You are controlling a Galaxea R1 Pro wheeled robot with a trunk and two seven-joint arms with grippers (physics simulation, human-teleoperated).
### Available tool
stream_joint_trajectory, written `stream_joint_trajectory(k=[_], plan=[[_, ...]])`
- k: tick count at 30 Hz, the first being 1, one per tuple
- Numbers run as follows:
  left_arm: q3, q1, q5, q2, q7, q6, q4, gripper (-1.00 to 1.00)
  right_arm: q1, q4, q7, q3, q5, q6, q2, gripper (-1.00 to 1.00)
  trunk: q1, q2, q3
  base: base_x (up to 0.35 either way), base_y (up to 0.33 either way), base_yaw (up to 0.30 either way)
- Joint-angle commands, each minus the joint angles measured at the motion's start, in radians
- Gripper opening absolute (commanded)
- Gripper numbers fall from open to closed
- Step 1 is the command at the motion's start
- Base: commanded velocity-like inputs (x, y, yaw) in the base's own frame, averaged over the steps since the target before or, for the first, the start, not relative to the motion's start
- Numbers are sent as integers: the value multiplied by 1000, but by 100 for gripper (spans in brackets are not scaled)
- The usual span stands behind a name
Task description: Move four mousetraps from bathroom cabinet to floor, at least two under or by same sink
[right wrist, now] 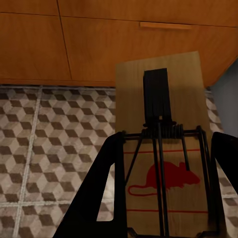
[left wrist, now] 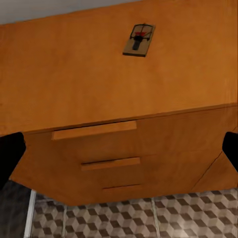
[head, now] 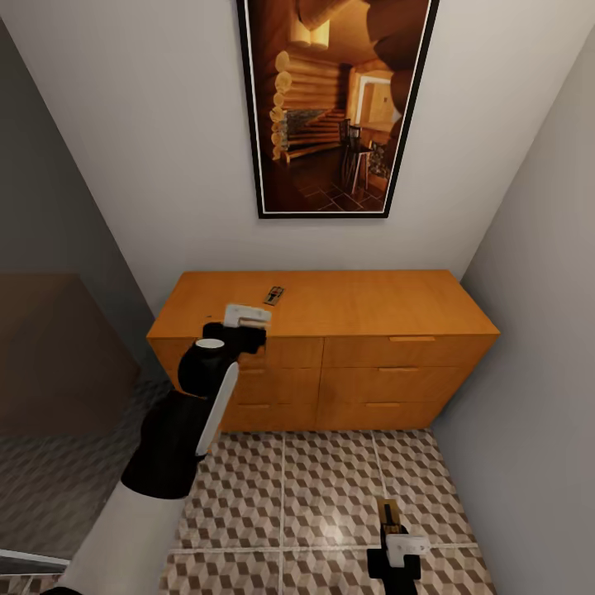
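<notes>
The orange-brown cabinet (head: 372, 306) stands against the back wall, with one mousetrap (head: 273, 295) lying on its top left of centre. My left gripper (head: 246, 324) hovers over the cabinet's front edge, short of that mousetrap (left wrist: 139, 39); it is open, its dark fingers (left wrist: 10, 153) spread wide with nothing between them. Well above the cube-patterned bathroom floor (head: 314, 479), my right gripper (head: 388, 527) is shut on a second mousetrap (right wrist: 163, 144), a wooden board with a red mouse print and wire spring. The sink and the other mousetraps are out of view.
A framed picture of a log interior (head: 335, 107) hangs above the cabinet. Grey walls close in on both sides (head: 537, 372), leaving a narrow tiled strip in front of the drawers (head: 405, 368).
</notes>
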Motion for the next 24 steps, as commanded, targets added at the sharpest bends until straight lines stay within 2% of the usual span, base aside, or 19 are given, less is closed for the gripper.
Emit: stream_joint_trajectory(k=[1,8,9,12,16,19,21,24], plan=[[0,-36,5,0,4,17,9,100,-1,1,-4,8,-5,-2,1,-100,1,-2,-2,0,0,0],[3,-229,9,0,9,38,110,100,-1,1,-4,9,-5,-2,2,-100,1,-2,-2,0,0,0],[4,-280,10,0,10,38,156,100,-1,1,-3,9,-5,2,2,-100,1,-2,-2,0,0,0],[19,-363,10,0,9,38,261,100,-1,1,0,9,-4,16,2,-100,1,-2,-2,0,0,0],[60,-393,11,2,1,39,313,100,-1,1,2,8,-4,29,3,-100,1,-2,-2,0,0,0],[68,-398,14,3,-12,40,305,100,-1,1,2,8,-4,32,3,-100,1,-2,-2,0,0,0],[67,-399,16,9,-47,41,263,100,-1,1,3,8,-4,33,2,-100,1,-2,-2,0,0,0],[57,-398,16,32,-119,40,183,100,-1,1,2,8,-4,33,2,-100,1,-2,-2,0,0,0]])
